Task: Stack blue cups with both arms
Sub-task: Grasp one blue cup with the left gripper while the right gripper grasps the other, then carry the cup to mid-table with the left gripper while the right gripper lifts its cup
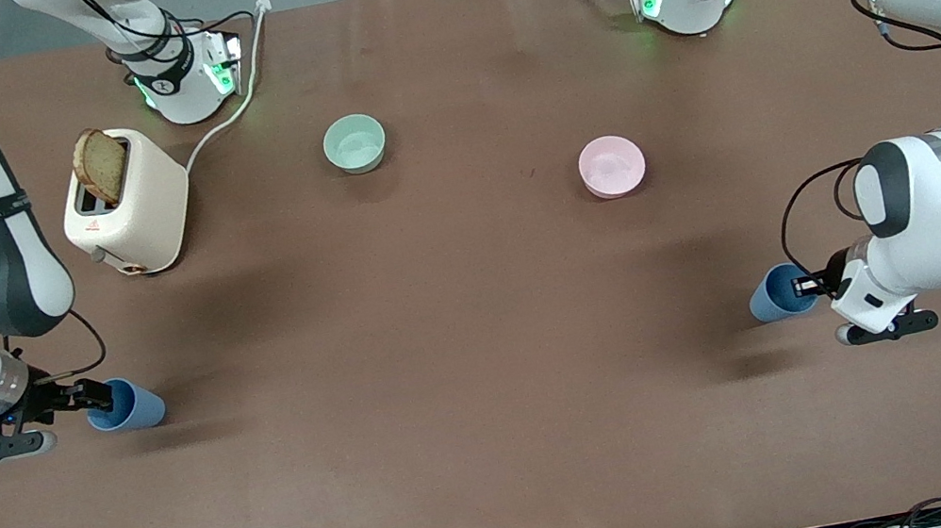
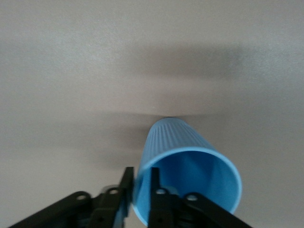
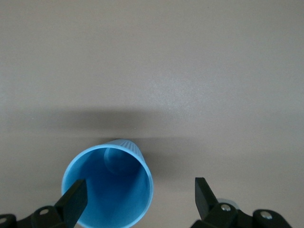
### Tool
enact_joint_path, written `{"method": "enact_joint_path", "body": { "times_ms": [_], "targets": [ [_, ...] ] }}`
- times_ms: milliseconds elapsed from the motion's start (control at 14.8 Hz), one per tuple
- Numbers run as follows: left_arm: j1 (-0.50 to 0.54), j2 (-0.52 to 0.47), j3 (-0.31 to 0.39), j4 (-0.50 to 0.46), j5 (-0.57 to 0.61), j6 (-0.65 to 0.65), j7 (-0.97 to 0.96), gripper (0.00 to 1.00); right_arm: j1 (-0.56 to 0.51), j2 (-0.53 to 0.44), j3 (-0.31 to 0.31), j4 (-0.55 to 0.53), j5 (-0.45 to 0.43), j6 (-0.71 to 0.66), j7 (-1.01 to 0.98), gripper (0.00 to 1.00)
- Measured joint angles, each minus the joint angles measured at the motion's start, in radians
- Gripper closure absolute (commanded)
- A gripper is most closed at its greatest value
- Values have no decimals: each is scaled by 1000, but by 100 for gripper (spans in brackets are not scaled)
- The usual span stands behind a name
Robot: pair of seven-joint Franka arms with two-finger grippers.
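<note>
One blue cup (image 1: 133, 406) stands upright near the right arm's end of the table, mouth up. In the right wrist view the right gripper (image 3: 140, 199) is open, with one finger (image 3: 75, 202) at the cup's (image 3: 114, 190) mouth and the other well clear of it. The second blue cup (image 1: 772, 296) stands upright near the left arm's end, mouth up. In the left wrist view the left gripper (image 2: 141, 183) is closing on this cup's (image 2: 180, 142) rim, one finger inside and one outside.
A cream toaster (image 1: 126, 205) with a slice of bread (image 1: 100, 165) stands farther from the front camera than the right gripper. A mint-green bowl (image 1: 355, 143) and a pink bowl (image 1: 612, 166) sit mid-table, toward the arm bases. A white cable (image 1: 238, 102) runs from the toaster.
</note>
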State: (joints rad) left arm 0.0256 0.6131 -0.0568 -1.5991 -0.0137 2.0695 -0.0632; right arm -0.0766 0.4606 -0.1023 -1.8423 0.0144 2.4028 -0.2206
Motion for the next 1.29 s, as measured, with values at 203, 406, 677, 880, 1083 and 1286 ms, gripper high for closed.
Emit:
{"method": "enact_joint_path", "body": {
  "times_ms": [203, 406, 677, 880, 1083, 1286],
  "targets": [
    [0, 0, -2, 5, -21, 0, 0, 100, -5, 33, 0, -1, 0, 32, 0, 51],
    [2, -19, -51, 42, -71, -4, -36, 100, -8, 61, 0, 0, 2, 47, 3, 100],
    [-27, -55, -232, 56, -101, -20, -286, 100, -8, 76, 2, 27, 3, 23, 45, 100],
    [-183, -50, -266, 59, -100, -16, -563, 100, -6, 76, 3, 103, 3, -97, 53, 100],
    [-365, -11, -260, 69, -57, 62, -818, 100, 7, 65, 9, 254, 5, -315, 122, 100],
    [-464, 60, -256, 72, -8, 176, -994, 99, 77, 22, 16, 395, 6, -469, 243, 100]
  ]
}}
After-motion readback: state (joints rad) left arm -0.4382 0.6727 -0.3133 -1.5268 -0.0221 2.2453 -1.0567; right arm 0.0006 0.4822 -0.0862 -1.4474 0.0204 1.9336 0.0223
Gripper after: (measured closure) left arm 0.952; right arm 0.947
